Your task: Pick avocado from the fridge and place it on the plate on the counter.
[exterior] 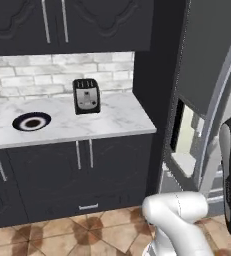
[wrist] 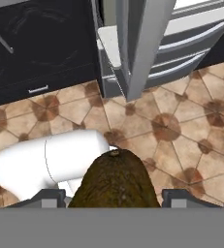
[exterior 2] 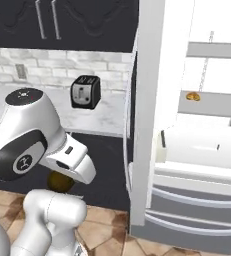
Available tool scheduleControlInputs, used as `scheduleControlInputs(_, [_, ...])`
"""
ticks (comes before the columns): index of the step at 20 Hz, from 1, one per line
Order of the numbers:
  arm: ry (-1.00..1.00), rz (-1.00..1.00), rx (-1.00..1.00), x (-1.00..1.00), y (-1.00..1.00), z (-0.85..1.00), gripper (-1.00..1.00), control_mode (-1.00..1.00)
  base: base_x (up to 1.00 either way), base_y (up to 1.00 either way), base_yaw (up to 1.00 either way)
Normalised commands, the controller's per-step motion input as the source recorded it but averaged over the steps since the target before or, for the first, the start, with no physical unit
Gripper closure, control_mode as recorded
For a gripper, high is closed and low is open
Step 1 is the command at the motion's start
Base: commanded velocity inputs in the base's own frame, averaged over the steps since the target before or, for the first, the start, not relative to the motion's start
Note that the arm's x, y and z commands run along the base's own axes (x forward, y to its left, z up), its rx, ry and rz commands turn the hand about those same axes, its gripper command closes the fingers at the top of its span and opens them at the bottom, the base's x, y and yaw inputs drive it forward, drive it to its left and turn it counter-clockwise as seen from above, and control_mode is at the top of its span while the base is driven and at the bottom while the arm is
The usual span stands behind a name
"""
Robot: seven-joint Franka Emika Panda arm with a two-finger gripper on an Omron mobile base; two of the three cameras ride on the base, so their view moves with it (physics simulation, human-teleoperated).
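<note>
The white arm is folded down low, hand pointing at the floor, and the two-finger gripper point(wrist: 114, 196) has its dark fingertips clamped on either side of the dark olive-brown rounded avocado point(wrist: 114, 181). In the hand view the avocado sits big at the bottom between the tips, over the brown patterned floor tiles point(wrist: 181, 131). From the right base view you just catch the avocado point(exterior 2: 60, 182) peeking out under the white hand, well below counter height.

The tall silver-grey fridge point(exterior 2: 147, 125) stands open just to the right of the arm, its door edge point(wrist: 142, 48) upright between the hand and the shelves. Inside there are grey shelves and white drawers, plus a small orange-brown item point(exterior 2: 192, 96) on one shelf; too small to tell what it is.

Over on the white marble counter point(exterior: 112, 122) with grey veins, the round flat plate point(exterior: 31, 121) with the navy rim and white ring sits towards the left with nothing on it. A black-and-silver toaster point(exterior: 86, 96) stands behind and to its right, well apart from it. Dark navy cabinet doors point(exterior: 62, 175) with silver handles run underneath.
</note>
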Motion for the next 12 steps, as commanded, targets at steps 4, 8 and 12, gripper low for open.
scheduleControlInputs(4, [0.0, 0.0, 0.0, 0.0, 0.0, 0.0, 1.0, 1.0, -0.01, 1.0, 0.0])
scheduleControlInputs(8, [0.0, 0.0, 0.0, 0.0, 0.0, 0.0, 1.0, 1.0, 0.0, 1.0, 0.0])
scheduleControlInputs(12, [0.0, 0.0, 0.0, 0.0, 0.0, 0.0, 1.0, 1.0, 0.16, 1.0, 0.0])
